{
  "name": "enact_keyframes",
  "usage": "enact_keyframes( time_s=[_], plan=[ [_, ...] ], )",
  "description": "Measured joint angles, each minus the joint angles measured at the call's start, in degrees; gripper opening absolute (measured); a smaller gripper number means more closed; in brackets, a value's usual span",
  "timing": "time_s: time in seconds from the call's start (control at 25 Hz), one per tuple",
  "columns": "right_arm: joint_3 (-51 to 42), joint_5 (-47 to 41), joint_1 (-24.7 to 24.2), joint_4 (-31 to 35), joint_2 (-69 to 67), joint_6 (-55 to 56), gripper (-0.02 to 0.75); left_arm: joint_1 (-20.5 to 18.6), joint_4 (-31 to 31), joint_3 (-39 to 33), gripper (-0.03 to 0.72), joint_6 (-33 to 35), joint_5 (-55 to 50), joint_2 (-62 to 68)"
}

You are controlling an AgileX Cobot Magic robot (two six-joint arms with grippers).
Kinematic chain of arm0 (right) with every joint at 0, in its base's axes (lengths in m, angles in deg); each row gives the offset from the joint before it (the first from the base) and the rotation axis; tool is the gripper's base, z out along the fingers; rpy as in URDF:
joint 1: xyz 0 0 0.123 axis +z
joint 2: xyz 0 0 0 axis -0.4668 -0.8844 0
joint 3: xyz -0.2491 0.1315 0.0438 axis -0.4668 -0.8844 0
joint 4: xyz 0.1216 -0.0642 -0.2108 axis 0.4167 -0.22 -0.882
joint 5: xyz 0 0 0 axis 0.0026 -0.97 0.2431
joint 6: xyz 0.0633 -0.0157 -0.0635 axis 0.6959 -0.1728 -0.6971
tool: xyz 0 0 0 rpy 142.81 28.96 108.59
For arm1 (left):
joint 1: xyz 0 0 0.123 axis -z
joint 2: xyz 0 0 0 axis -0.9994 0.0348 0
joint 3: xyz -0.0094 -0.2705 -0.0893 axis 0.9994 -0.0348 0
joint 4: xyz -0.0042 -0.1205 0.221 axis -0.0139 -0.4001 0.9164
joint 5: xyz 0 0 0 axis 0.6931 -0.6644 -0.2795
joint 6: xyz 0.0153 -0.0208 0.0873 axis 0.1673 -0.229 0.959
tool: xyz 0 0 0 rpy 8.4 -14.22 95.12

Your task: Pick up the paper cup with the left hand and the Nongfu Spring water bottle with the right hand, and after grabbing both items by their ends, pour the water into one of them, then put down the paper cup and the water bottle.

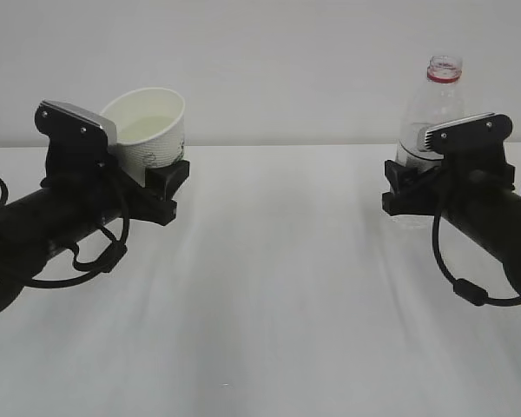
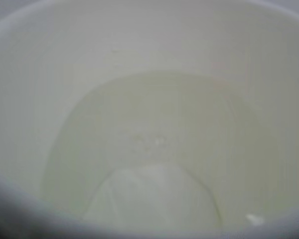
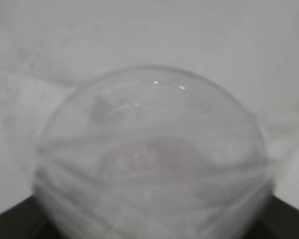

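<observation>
Item 1, the paper cup: held in my left hand, jaws set wide around its lower body, near the left edge of the white table and lifted clear of it. Long axis tilted; mouth points up and toward the left front, base down toward the table middle. My left wrist view looks into the cup and shows a pale pool I take for the water lying against the lower wall.

Item 2, the Nongfu Spring water bottle: held in my right hand, jaws wide around its lower half, near the right edge. Long axis close to upright, uncapped mouth with red ring pointing up. It looks nearly empty, though I cannot be sure.

Step in hand, by my reading: pouring done, setting down remains. Handling note: I would level the cup first so its contents stay below the rim, lower both until the bases sit flat, then widen the jaws without dragging sideways.
</observation>
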Motion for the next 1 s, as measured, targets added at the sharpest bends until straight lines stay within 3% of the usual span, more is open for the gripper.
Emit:
enact_keyframes(
  time_s=[0.8, 1.0],
  plan=[
    [5.9, 1.6, 0.0, 3.6, -8.8, 0.4, 0.509, 0.0, -2.7, 0.0, 0.504, 1.7, 1.5, 0.0],
    [5.9, 2.3, 0.0, 3.9, -8.9, 1.5, 0.632, 0.0, -2.7, 0.0, 0.503, 1.7, 1.5, 0.0]
  ],
)
